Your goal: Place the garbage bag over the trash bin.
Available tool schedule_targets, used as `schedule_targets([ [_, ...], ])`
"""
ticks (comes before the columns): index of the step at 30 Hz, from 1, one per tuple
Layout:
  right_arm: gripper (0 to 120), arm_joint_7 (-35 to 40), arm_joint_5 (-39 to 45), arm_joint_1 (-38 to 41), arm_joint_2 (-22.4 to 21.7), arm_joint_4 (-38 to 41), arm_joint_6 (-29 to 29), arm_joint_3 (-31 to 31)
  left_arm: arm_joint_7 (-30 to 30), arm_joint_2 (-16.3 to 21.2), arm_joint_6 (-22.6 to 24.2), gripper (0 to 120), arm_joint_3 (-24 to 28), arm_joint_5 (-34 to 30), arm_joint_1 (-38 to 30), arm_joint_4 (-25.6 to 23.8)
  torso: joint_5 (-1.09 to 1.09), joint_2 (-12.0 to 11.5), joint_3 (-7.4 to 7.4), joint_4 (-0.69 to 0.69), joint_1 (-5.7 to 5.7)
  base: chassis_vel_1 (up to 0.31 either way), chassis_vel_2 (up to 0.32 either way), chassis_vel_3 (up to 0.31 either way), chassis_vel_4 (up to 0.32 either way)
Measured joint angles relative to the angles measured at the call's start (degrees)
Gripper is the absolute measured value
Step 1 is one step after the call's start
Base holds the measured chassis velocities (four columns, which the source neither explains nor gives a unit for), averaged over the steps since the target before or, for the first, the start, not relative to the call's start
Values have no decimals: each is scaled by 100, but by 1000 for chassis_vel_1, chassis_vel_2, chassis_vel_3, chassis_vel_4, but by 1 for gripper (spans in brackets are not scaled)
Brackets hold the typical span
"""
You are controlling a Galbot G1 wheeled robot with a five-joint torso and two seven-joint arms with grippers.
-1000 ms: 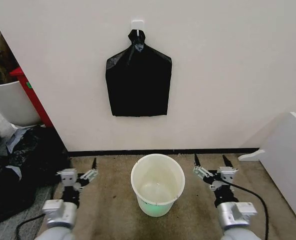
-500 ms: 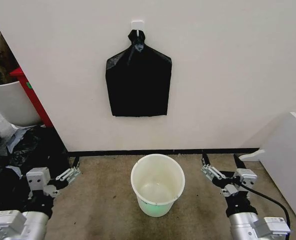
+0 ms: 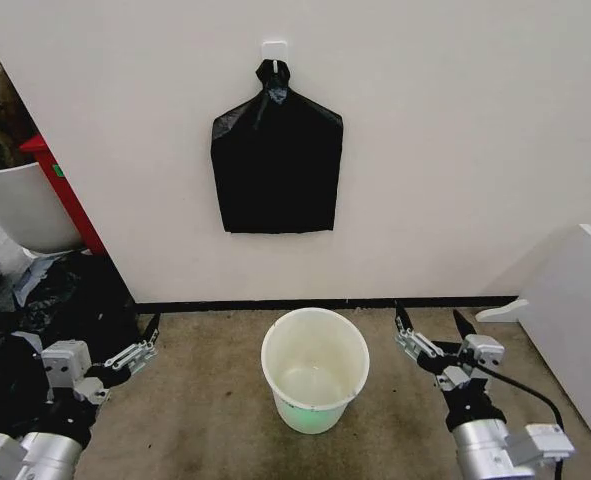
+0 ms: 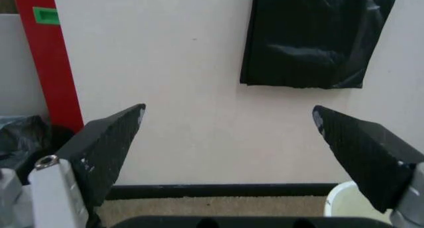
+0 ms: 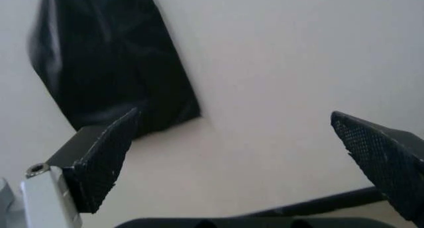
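The trash bin [image 3: 313,412], a small round white bucket, stands open and unlined on the carpet near the wall; its rim [image 4: 339,204] also peeks into the left wrist view. The garbage bag hangs on the wall above the bin. My left gripper [image 3: 125,345] hovers low to the left of the bin, open with nothing in it, its fingers spread wide [image 4: 229,111]. On the bin's other side my right gripper [image 3: 427,316] is just as low, open and holding nothing [image 5: 235,114]. Both point toward the wall.
A flat black bag with a knotted top [image 3: 277,160] hangs from a white wall hook above the bin. Bulky black sacks [image 3: 45,320], a red post [image 3: 67,195] and a large white planter [image 3: 20,205] crowd the left. A white panel [image 3: 575,320] stands at right.
My left arm has swung outward to the left and drawn back, away from the bin. My right gripper drifted slightly right. Both stay open; bin and hanging bag are unmoved.
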Motion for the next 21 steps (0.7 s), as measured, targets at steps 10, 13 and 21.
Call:
schedule_targets([
  [10,100,123,1230,751,-680,-140,-172,-28,-153,46,-62,100,-73,-43,34,10,1,0,0,-2,0,0,0,0,0],
  [13,100,153,1782,1139,-782,-241,-176,-134,-181,51,-72,100,-79,-44,37,12,1,0,0,-1,0,0,0,0,0],
  [21,100,836,4103,2873,-1114,-743,-203,-772,-321,45,-132,100,-87,-55,200,16,0,0,0,-1,1,0,0,0,0],
])
